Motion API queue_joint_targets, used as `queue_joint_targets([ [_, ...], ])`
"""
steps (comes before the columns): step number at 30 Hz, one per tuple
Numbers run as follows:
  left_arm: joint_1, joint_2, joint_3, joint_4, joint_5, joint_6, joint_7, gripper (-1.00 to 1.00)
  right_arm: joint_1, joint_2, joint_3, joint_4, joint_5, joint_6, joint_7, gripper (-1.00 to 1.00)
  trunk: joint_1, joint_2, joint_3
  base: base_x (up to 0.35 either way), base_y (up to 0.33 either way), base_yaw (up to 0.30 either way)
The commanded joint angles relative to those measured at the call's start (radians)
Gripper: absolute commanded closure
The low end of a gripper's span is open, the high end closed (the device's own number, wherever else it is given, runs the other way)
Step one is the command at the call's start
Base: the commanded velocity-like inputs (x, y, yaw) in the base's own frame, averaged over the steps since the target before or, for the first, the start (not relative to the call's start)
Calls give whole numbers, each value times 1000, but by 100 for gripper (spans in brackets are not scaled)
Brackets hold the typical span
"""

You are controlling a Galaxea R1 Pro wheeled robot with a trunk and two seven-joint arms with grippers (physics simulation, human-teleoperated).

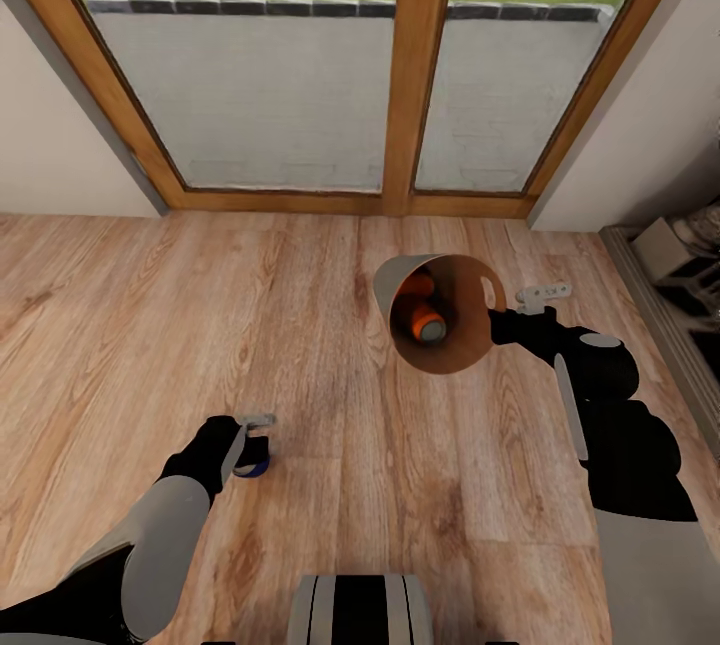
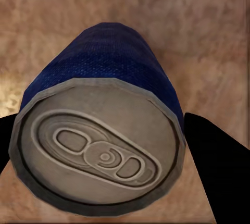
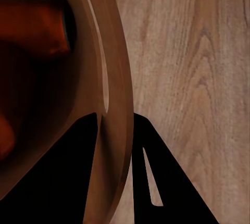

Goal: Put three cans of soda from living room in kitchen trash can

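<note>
Now, with your left gripper (image 1: 250,445) fingers clamped on the blue can (image 2: 104,130), and right gripper (image 1: 497,310) fingers pinching the tilted trash can's (image 1: 460,350) rim, lift the blue can over the opening; release squarely beside the two orange cans (image 1: 425,315).

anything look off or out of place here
Yes: the grey-tan round wastebasket is not standing on the floor. The right pincer grips its rim and holds it tipped on its side in the air, with two orange soda cans lying inside. The left pincer holds the dark blue soda can.
</note>
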State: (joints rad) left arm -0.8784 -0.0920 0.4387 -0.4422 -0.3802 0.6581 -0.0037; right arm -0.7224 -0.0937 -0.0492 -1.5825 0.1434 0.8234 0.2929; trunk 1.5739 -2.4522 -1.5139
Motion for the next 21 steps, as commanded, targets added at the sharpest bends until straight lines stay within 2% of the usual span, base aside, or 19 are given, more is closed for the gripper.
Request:
queue_joint_targets([
  [1, 0, 0, 0, 0, -1, 0, -1, 100, 0, 0, 0, -1, -16, 2, 5, 100, -4, 7, 3, 0, 0, 0],
  [21, -1, 1, 0, -7, -2, -16, -4, 100, 7, 1, 0, -1, -16, -3, 3, 100, -81, 147, 66, 0, 0, 0],
])
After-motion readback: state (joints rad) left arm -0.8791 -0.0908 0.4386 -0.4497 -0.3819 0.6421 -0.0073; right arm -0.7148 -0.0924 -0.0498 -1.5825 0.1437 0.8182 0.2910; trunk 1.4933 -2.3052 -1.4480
